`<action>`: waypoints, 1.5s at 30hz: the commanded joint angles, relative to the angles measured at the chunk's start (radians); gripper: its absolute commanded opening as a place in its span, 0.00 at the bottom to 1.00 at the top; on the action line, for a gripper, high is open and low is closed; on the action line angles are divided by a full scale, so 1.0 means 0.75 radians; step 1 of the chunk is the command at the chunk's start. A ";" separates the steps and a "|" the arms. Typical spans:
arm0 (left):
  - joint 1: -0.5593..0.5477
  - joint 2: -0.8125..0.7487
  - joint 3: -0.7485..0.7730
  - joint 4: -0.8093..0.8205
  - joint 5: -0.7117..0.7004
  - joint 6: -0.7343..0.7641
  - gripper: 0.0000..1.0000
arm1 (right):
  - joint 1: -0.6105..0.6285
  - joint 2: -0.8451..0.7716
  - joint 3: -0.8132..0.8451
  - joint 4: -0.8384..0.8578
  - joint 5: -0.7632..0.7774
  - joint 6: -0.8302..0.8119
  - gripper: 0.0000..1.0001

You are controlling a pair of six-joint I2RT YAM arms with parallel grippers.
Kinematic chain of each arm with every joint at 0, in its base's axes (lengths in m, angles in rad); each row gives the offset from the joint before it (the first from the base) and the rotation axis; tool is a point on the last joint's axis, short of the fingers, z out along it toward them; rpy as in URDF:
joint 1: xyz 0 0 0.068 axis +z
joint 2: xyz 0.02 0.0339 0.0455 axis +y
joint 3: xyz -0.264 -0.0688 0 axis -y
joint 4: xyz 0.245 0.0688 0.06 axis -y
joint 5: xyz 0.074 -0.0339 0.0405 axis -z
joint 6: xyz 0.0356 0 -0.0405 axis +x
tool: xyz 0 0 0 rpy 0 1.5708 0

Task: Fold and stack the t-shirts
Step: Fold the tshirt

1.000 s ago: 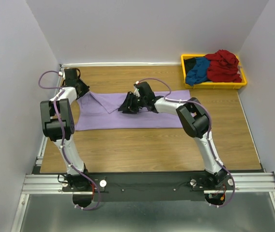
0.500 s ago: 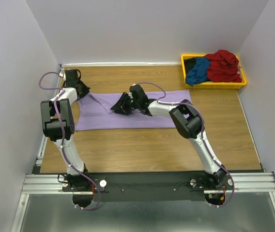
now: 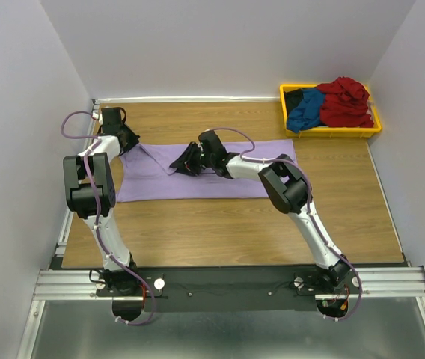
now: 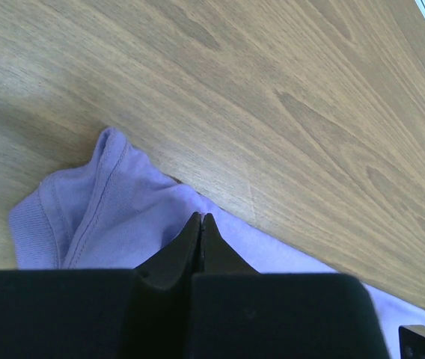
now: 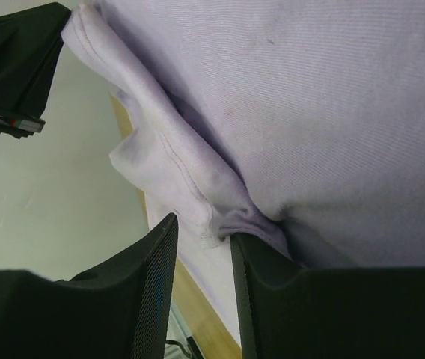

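The large lavender t-shirt [image 3: 220, 183] lies spread across the wooden table. My left gripper [image 3: 128, 139] is at its far left corner, and in the left wrist view its jaws [image 4: 200, 217] are shut on the lavender cloth [image 4: 123, 217]. My right gripper [image 3: 182, 166] sits low over a raised fold near the shirt's middle left. In the right wrist view it [image 5: 203, 228] is open, with a stitched hem of the lavender cloth [image 5: 332, 112] bunched between its fingers. The dark red [image 3: 345, 101], blue [image 3: 306, 108] and black [image 3: 293, 97] t-shirts lie heaped in the bin.
The yellow plastic bin [image 3: 331, 133] stands at the table's far right corner. White walls close in the table on the left, back and right. Bare wood [image 3: 235, 232] runs between the shirt and the arm bases.
My right gripper has slid left along the shirt toward the raised fold, and its jaws have narrowed a little. The left gripper has stayed put, shut.
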 commanded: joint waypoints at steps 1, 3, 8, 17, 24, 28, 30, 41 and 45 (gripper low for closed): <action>-0.006 -0.009 0.010 0.000 -0.039 0.019 0.01 | 0.015 0.043 0.053 -0.009 0.027 0.007 0.41; -0.006 -0.009 0.010 -0.004 -0.037 0.019 0.01 | 0.019 0.037 0.056 -0.007 0.021 0.007 0.41; -0.008 -0.009 0.010 -0.004 -0.035 0.015 0.01 | 0.025 0.037 0.053 -0.007 0.011 0.009 0.41; -0.010 -0.041 -0.004 -0.012 -0.051 0.021 0.01 | 0.027 0.006 -0.004 -0.009 -0.014 0.003 0.07; -0.008 -0.070 -0.010 -0.034 -0.067 0.037 0.01 | 0.009 -0.104 -0.106 -0.011 -0.016 -0.091 0.01; -0.008 -0.099 -0.018 -0.043 -0.067 0.043 0.01 | -0.015 -0.158 -0.159 -0.013 -0.018 -0.138 0.01; -0.010 -0.111 -0.020 -0.041 -0.065 0.047 0.01 | -0.024 -0.172 -0.178 -0.015 -0.018 -0.158 0.01; -0.031 -0.136 0.047 -0.028 -0.024 0.103 0.01 | -0.038 -0.182 -0.182 -0.021 -0.038 -0.191 0.01; -0.055 -0.111 0.100 -0.030 -0.004 0.115 0.01 | -0.040 -0.180 -0.188 -0.021 -0.040 -0.191 0.01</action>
